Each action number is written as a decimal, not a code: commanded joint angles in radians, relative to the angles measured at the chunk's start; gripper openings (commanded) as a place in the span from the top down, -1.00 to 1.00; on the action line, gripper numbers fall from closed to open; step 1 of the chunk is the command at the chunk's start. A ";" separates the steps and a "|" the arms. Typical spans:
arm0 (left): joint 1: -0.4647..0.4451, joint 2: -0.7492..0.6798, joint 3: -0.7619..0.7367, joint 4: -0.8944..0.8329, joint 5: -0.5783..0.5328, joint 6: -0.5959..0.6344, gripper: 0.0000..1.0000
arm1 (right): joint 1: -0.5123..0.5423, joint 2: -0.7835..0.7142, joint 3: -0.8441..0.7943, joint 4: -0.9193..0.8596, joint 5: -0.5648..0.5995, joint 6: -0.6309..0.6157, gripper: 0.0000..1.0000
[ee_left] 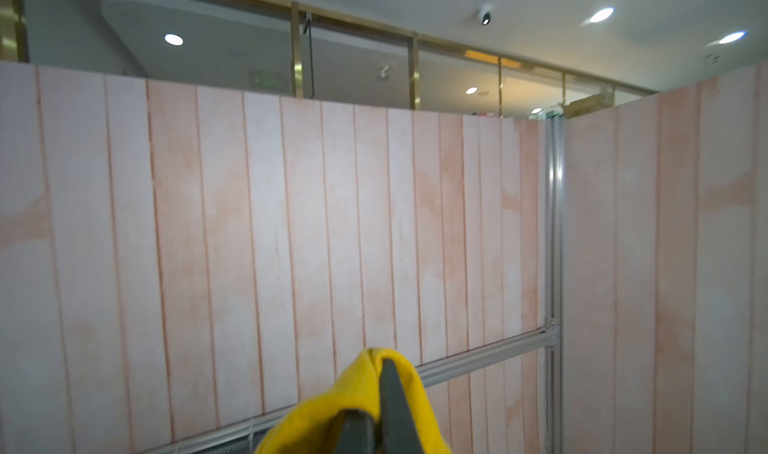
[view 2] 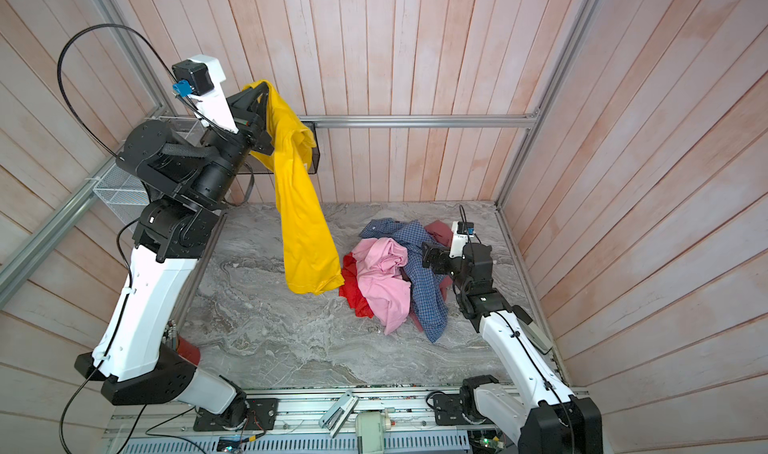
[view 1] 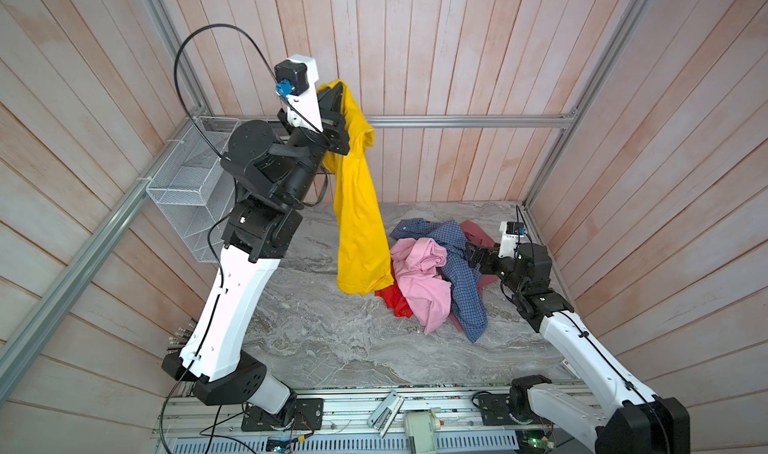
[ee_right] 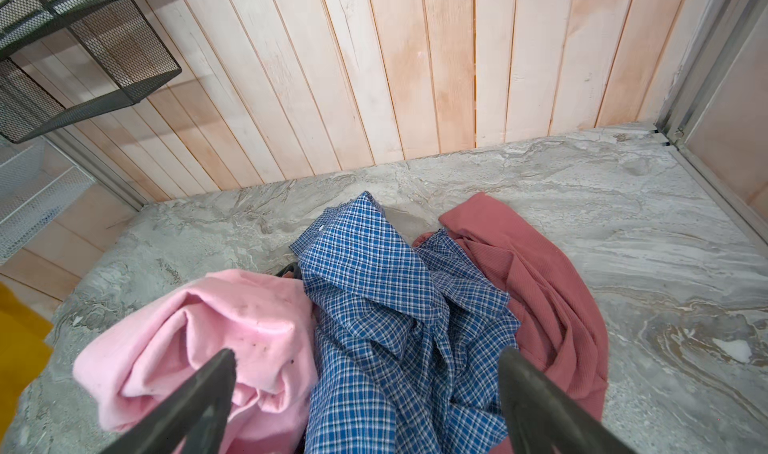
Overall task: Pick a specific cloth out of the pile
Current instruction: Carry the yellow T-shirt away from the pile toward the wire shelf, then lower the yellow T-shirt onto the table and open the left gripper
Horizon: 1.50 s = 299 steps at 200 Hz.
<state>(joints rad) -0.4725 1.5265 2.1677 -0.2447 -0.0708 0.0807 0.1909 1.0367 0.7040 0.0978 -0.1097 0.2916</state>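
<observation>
The left end effector [view 1: 340, 92] is high up, pinched tight on the top of the yellow cloth [view 1: 358, 223]. The cloth hangs down long, and its bottom edge is near the red side of the pile [view 1: 432, 277] on the grey table [view 1: 324, 340]. The right end effector [ee_right: 368, 354] is low by the pile with its 2 fingers wide apart, holding nothing, just over the pink shirt [ee_right: 199, 331] and the checked shirt [ee_right: 386, 306].
</observation>
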 commanded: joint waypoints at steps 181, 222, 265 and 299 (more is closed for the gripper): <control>0.431 0.173 -0.629 0.104 0.186 -0.258 1.00 | 0.013 0.131 0.105 0.004 0.067 -0.047 -0.95; 0.420 0.189 -0.742 0.076 0.180 -0.319 1.00 | 0.014 0.192 0.165 -0.017 0.052 -0.136 -0.95; 0.414 0.308 -0.711 -0.045 0.139 -0.349 1.00 | 0.011 0.173 0.147 -0.047 0.057 -0.225 -0.96; 0.392 0.382 -0.660 -0.087 0.077 -0.325 0.65 | 0.002 0.174 0.157 -0.066 0.034 -0.260 -0.96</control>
<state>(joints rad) -0.0616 1.8793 1.4578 -0.2760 0.0753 -0.2550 0.1978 1.2247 0.8406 0.0620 -0.0513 0.0830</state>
